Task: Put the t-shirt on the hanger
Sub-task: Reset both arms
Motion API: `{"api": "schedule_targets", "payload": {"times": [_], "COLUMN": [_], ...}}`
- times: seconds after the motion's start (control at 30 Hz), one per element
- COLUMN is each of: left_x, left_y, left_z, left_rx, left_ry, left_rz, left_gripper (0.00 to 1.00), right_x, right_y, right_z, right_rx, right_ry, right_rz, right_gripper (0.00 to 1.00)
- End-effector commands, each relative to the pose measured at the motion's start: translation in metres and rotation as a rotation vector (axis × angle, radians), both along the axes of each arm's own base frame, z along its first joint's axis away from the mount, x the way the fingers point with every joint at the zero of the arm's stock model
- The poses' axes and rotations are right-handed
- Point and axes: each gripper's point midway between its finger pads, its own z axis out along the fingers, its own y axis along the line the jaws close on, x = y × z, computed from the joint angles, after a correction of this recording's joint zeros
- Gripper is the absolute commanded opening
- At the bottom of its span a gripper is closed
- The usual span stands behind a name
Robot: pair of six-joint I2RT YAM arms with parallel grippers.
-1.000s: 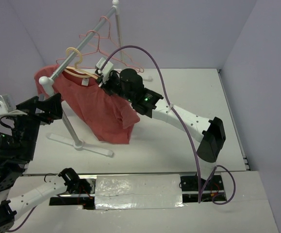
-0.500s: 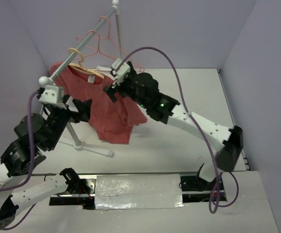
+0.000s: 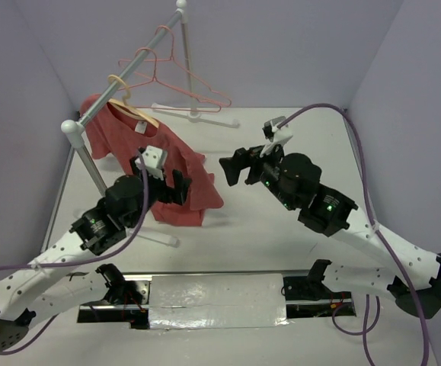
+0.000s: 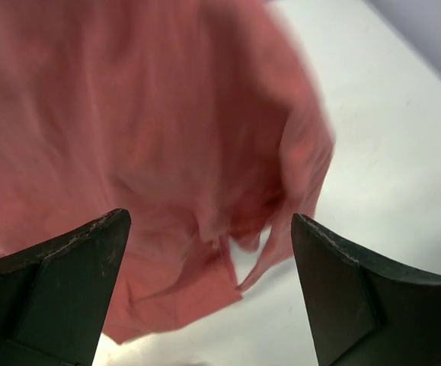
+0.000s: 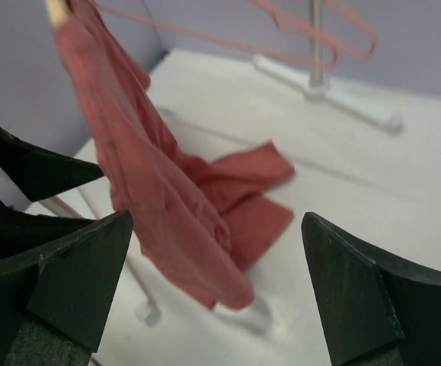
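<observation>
wrapping up: shirt hangs on the hanger, both grippers empty

faded-red short-sleeved cloth t-shirt (image 3: 167, 168) hangs from the thick pale beige curved hanger (image 3: 138, 114), which is hooked on the grey metal rack rail (image 3: 140, 61). one beige arm shows at the collar, next to the white neck label. lower cloth is bunched on the robot's right side, and the right wrist view shows its tail lying on the white table (image 3: 296, 229).

left gripper (image 3: 180, 187): jaws spread wide, nothing between them, just in front of the shirt's lower half. right gripper (image 3: 226, 171): also wide open and empty, off the cloth beside the shirt's right edge.

my read: hanging step is about done and this is the let-go/check stage. can't tell whether the right shoulder sits properly on the hanger arm, since folds hide it. if it doesn't, the next move needs a pinch near the collar seam and a pull outward over the arm's end, gently so the hook doesn't lift off the rail. thin pink wire hangers (image 3: 186, 76) sit further along the rail, well apart.
</observation>
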Motion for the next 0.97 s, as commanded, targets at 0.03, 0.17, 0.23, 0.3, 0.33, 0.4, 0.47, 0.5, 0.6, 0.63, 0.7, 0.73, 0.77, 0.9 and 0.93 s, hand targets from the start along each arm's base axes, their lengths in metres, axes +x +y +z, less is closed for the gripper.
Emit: {"api": "schedule_targets", "payload": {"times": [0.03,0.17,0.23,0.3,0.33,0.4,0.47,0.5,0.6,0.63,0.7,0.73,0.77,0.9,0.93], "left_x": [-0.004,-0.026,-0.032,-0.035,-0.036,-0.036,-0.034,-0.035,-0.033,-0.033,-0.034,-0.035,-0.037,-0.041,-0.041], "left_y": [-0.015,-0.010,0.005,0.022,0.036,0.054,0.064,0.066,0.063,0.060,0.046,0.045,0.042,0.049,0.051], "left_z": [0.018,-0.016,-0.031,-0.051,-0.050,-0.056,-0.052,-0.054,-0.059,-0.060,-0.058,-0.060,-0.060,-0.054,-0.054], "left_rx": [-0.128,-0.076,-0.065,-0.061,-0.071,-0.062,-0.019,0.014,0.051,0.049,0.040,0.027,0.016,-0.031,-0.035], "left_ry": [-0.115,-0.053,-0.041,-0.033,-0.050,-0.050,-0.072,-0.067,-0.055,-0.054,-0.061,-0.064,-0.067,-0.087,-0.088], "left_rz": [-0.046,0.007,0.131,0.218,0.287,0.375,0.424,0.430,0.439,0.422,0.337,0.316,0.287,0.281,0.288], "left_gripper": [0.99,0.99,1.00,0.99,0.99,0.99,0.99,1.00,1.00,0.99,0.99,1.00,0.99,0.99,0.99], "right_x": [-0.008,-0.017,-0.021,-0.025,-0.029,-0.030,-0.030,-0.030,-0.030,-0.029,-0.028,-0.028,-0.028,-0.028,-0.028], "right_y": [-0.022,-0.039,-0.047,-0.043,-0.046,-0.054,-0.057,-0.056,-0.049,-0.048,-0.047,-0.046,-0.046,-0.049,-0.050], "right_z": [-0.072,-0.095,-0.090,-0.091,-0.084,-0.082,-0.082,-0.083,-0.087,-0.087,-0.088,-0.087,-0.088,-0.087,-0.085], "right_rx": [0.037,0.127,0.189,0.227,0.255,0.267,0.267,0.259,0.229,0.223,0.206,0.202,0.200,0.199,0.203], "right_ry": [0.262,0.290,0.258,0.225,0.199,0.180,0.178,0.179,0.197,0.202,0.212,0.211,0.213,0.203,0.201], "right_rz": [-0.142,-0.191,-0.188,-0.141,-0.123,-0.140,-0.152,-0.145,-0.127,-0.128,-0.133,-0.129,-0.128,-0.134,-0.140], "right_gripper": [0.99,1.00,1.00,1.00,1.00,1.00,1.00,1.00,1.00,1.00,1.00,1.00,1.00,1.00,1.00]}}
